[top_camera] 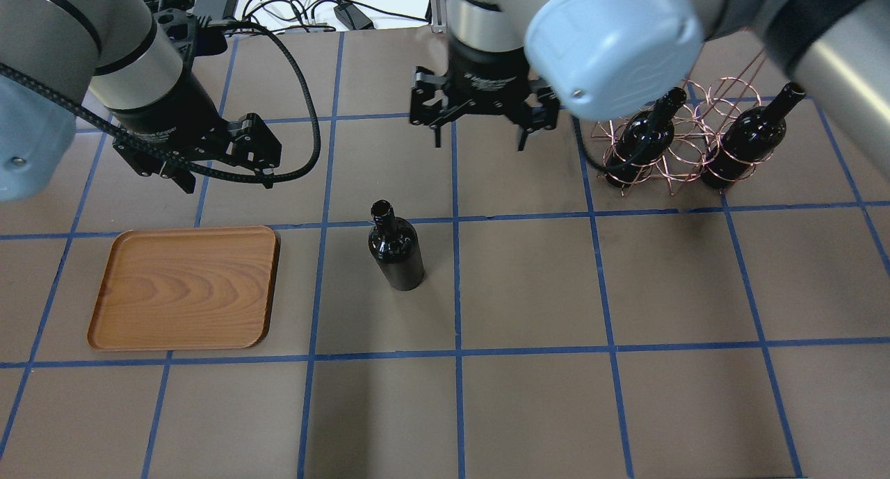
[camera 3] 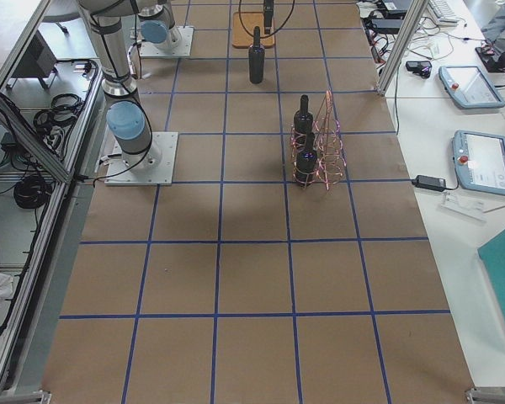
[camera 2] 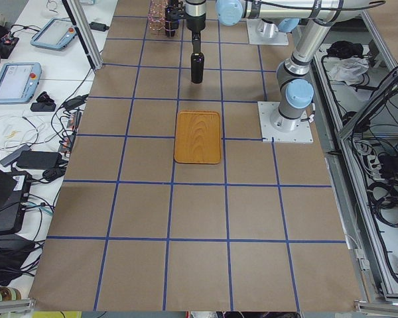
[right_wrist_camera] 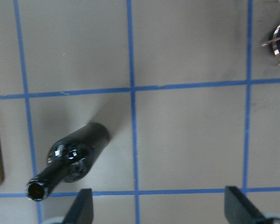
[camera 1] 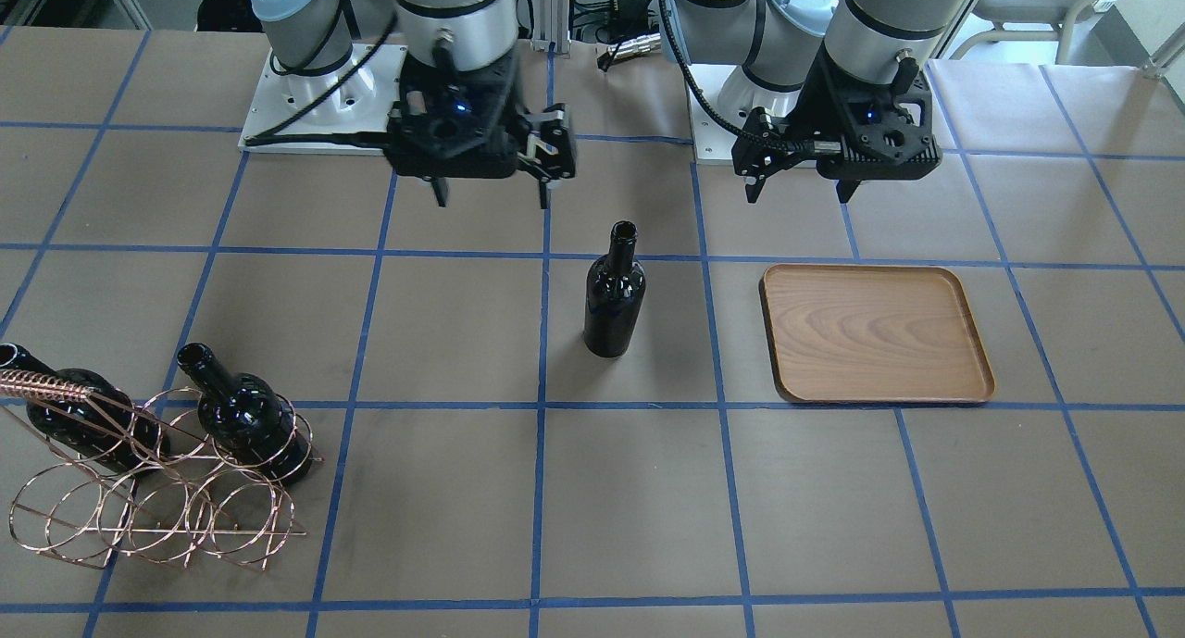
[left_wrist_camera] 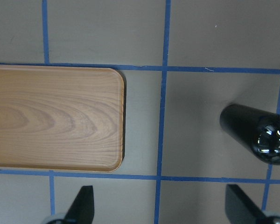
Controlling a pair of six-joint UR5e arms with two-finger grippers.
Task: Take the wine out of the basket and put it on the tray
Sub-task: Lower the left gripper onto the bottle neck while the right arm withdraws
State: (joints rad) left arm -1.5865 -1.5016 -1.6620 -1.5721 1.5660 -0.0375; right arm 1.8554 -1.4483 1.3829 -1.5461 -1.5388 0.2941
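While left gripper (top_camera: 228,181) & right gripper (top_camera: 480,144) hang spread, empty, glossy black glass wine bottle (top_camera: 396,253) stands upright on table (top_camera: 528,284), 3 o'clock of flat brown wooden tray (top_camera: 184,288) in overhead view.

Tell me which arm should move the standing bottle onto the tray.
Likely left: the left gripper, open, hangs by the tray, with the bottle alongside. The right gripper, also open, sits across the bottle from the tray.
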